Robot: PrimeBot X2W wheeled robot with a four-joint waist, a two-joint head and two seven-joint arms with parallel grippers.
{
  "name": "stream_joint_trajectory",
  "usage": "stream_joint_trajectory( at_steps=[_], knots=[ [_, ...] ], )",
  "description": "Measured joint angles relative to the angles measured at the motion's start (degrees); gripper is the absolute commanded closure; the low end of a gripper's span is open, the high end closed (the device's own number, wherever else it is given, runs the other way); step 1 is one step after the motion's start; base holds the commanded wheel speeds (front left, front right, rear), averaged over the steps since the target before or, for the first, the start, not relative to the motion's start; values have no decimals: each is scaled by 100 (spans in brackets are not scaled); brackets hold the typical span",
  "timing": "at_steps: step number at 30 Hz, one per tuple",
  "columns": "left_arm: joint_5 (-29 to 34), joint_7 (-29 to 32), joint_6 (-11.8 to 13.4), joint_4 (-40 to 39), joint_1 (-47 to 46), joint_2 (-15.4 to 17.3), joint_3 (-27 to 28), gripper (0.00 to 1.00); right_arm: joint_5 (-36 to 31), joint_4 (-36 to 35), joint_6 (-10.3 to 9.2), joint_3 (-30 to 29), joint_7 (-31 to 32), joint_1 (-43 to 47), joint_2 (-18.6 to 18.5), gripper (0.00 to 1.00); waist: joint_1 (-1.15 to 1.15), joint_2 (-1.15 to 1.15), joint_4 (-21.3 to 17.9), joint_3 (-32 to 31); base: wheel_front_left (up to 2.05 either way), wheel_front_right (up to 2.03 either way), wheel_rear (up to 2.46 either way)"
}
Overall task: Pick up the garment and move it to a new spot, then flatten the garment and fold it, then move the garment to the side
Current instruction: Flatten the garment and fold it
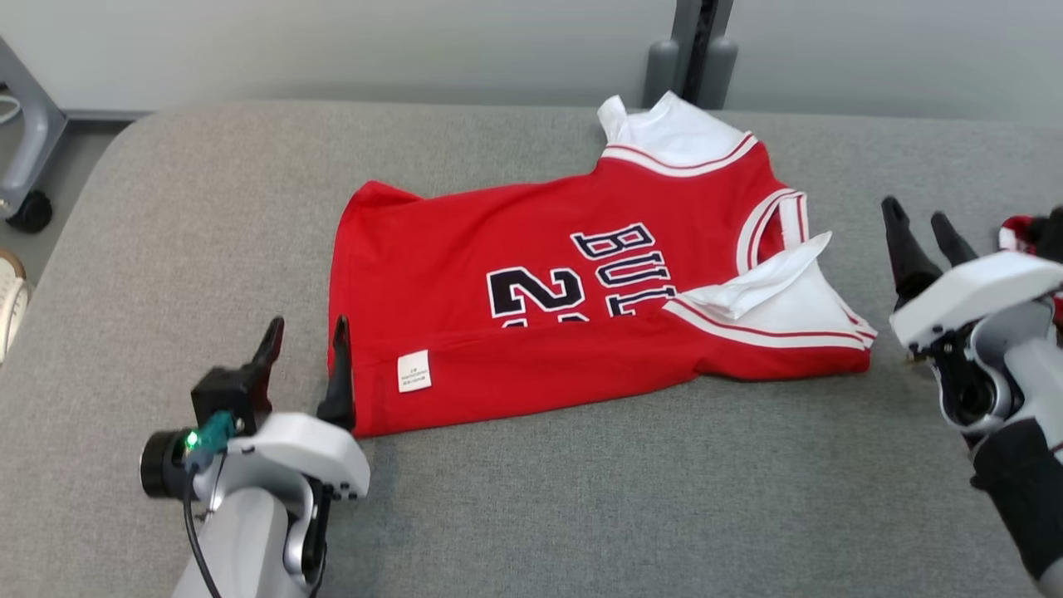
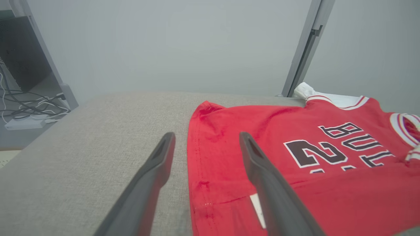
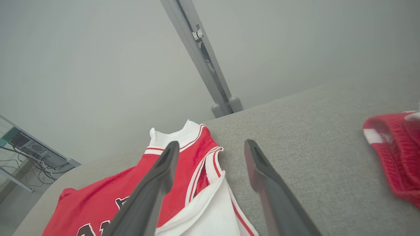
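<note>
The left pincer stands with its two long dark fingers spread wide and nothing between them, low over the near left part of the grey fabric-covered table. In the left wrist view this gripper straddles the hem edge of the red sleeveless basketball jersey with white trim and dark lettering: one finger is over bare grey cloth, the other over the red. Whether either finger touches the cloth cannot be told. The right pincer is likewise wide open and empty, just beside the jersey's white-trimmed shoulder end, over bare table; the right wrist view shows its fingers apart, with the armhole edge below them. The jersey lies flat across the middle of the table, hem toward the robot's left and neck toward its right. Its near long side is folded up over the front, so the numerals are half covered. A small white label shows on that folded part near the hem. White inner cloth shows at the neck and armhole. A second, crumpled red garment with white trim lies apart at the table's right, and a grey upright post stands behind the far edge.
</note>
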Motion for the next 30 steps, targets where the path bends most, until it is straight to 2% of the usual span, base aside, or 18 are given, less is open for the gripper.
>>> stream_joint_trajectory(
  at_steps=[5, 12, 16, 21, 30],
  knots=[
    [-191, -1, 49, -517, 653, -2, -108, 0, 286, -209, -1, -11, -232, 595, -14, 0, 0, 0, -91, -266, 0, 0, 0],
    [-1337, 0, 109, -782, 1239, -7, -357, 0, 621, -293, -1, -108, -292, 1225, 163, 0, 0, 0, -166, -410, 0, 0, 0],
    [-2283, 0, 74, -797, 1378, -1, -493, 0, 991, -289, -1, -280, -153, 1450, 303, 0, 0, 0, -172, -457, 0, 0, 0],
    [-4029, 1, -163, -569, 1455, -7, -993, 0, 1380, -305, -1, -369, 274, 1652, 483, 0, 0, 0, -171, -480, 0, 0, 0],
    [-6183, 147, -332, -309, 1169, -5, -1657, 0, 1768, -81, -1, -514, 760, 1691, 733, 0, 0, 0, -164, -368, 0, 0, 0]
  ],
)
